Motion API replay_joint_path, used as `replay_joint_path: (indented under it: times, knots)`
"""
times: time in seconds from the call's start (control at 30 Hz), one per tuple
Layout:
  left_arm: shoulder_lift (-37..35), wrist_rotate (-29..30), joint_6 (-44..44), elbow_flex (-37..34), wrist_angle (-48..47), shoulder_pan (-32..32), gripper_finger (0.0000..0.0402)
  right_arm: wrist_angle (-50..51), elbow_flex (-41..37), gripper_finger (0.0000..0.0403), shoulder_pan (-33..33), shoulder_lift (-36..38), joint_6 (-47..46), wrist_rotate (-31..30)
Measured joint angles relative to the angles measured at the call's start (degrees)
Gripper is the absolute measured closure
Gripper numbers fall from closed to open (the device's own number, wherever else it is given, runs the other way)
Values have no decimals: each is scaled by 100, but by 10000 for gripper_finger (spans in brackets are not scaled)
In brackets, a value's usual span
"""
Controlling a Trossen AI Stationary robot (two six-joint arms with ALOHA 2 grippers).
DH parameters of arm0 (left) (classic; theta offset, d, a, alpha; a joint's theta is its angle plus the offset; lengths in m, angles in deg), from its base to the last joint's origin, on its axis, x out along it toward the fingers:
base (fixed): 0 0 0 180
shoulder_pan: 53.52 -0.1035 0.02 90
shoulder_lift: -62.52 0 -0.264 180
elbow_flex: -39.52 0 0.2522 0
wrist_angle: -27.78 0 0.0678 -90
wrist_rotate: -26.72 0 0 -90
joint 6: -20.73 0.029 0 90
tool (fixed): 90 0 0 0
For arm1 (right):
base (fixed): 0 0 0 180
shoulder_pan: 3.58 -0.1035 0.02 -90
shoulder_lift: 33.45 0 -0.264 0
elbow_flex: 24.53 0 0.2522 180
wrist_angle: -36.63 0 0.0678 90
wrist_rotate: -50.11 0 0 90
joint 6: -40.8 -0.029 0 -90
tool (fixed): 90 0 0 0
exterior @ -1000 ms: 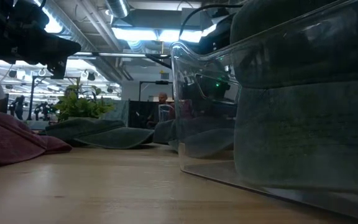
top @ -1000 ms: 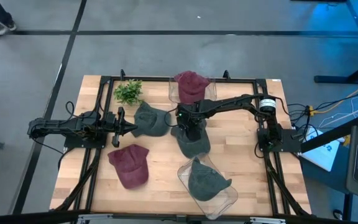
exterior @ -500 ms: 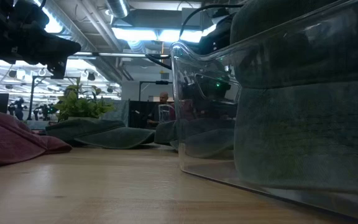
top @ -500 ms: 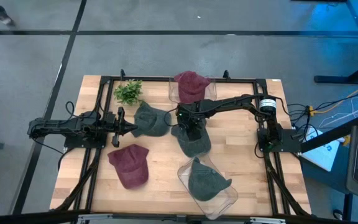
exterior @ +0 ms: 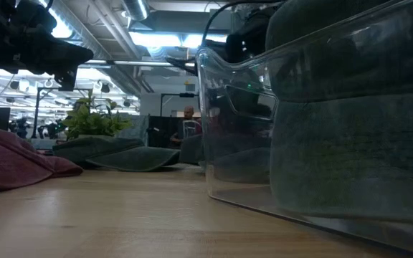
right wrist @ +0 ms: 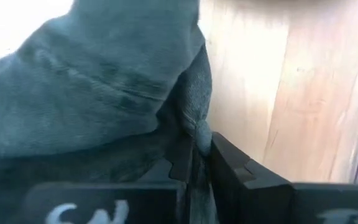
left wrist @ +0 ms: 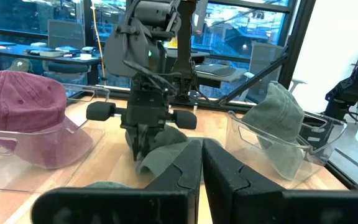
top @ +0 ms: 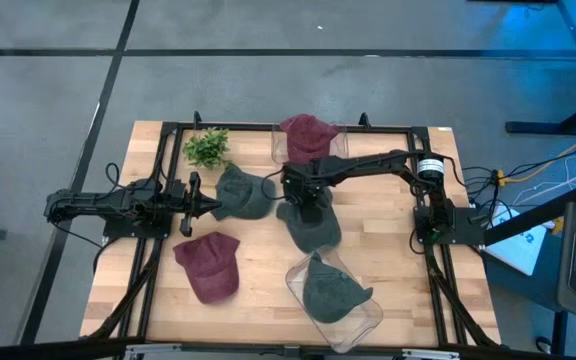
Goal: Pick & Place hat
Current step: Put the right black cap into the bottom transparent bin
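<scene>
A grey-green hat (top: pixel 311 232) lies at the table's middle. My right gripper (top: pixel 304 207) stands over its far end, shut on its cloth; it also shows in the left wrist view (left wrist: pixel 143 149). My left gripper (top: pixel 211 207) is shut and empty, held level above the table's left side beside a second grey-green hat (top: pixel 243 190), which lies flat. A dark red hat (top: pixel 210 265) lies flat near the front left. Another dark red hat (top: pixel 306 135) sits in a clear bin at the far side, and a grey-green hat (top: pixel 333 290) in a clear bin at the front. My right gripper pinches a fold of cloth at the hat's far edge (right wrist: pixel 196 134) between its two fingers. The fingers come from above, pointing down. The held edge (left wrist: pixel 160 149) is raised a little, and the rest of the hat lies on the table.
A small green plant (top: pixel 206 147) stands at the far left. The clear bins stand at the far middle (top: pixel 278 148) and the front middle (top: pixel 368 320). A dark frame (top: pixel 168 128) runs round the work area. Bare wood shows at the right (top: pixel 388 240).
My right gripper has shut on the hat's far edge and risen a little. That edge has come up with it, while the rest of the hat stays on the table.
</scene>
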Motion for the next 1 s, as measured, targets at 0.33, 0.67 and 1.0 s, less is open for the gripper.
replay_joint_path:
  times: [0.33,0.67,1.0]
  knots:
    - [-2,0,0,0,0,2,393,533,632,368,0,2,-54,186]
    - [-2,0,0,2,0,0,389,1269,1358,368,25,7,-302,298]
    - [-2,0,0,2,0,0,389,1693,1916,368,102,13,-901,958]
